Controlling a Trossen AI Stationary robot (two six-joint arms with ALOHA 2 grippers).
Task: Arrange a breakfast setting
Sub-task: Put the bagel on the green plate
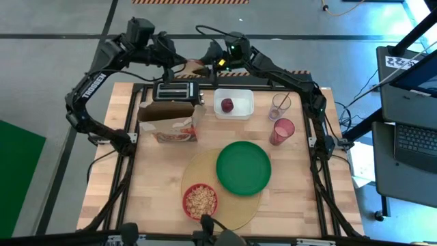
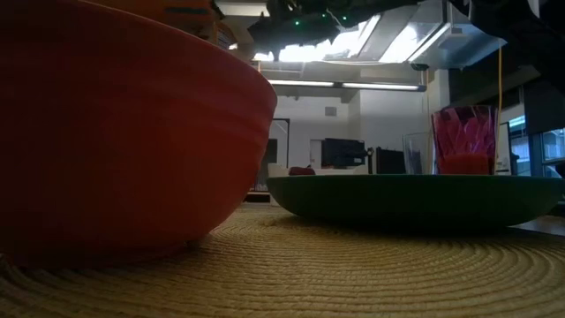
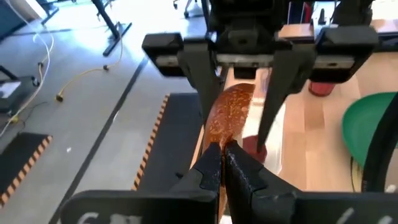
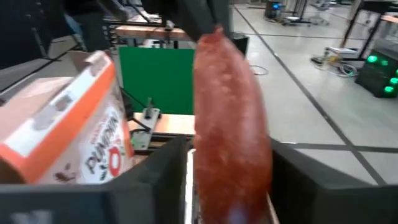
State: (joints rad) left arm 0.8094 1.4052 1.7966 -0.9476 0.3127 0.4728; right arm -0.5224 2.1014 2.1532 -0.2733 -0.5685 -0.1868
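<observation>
A brown bagel hangs in the air over the table's far side, above the black toaster. My left gripper is shut on it. My right gripper faces the left one, its fingers on either side of the bagel. I cannot tell whether they touch it. The green plate and the red bowl of cereal rest on the tan mat. The red apple lies in the white tray. The pink cup stands to the right. My left gripper pinches the bagel's rim between its two fingers, at the end nearest that gripper. The bagel stands on edge, lifted clear of everything, and reaches away from the fingers toward my right gripper.
A cereal box stands open in front of the toaster. A clear glass stands behind the pink cup. In the low view the bowl fills the left and the plate the right.
</observation>
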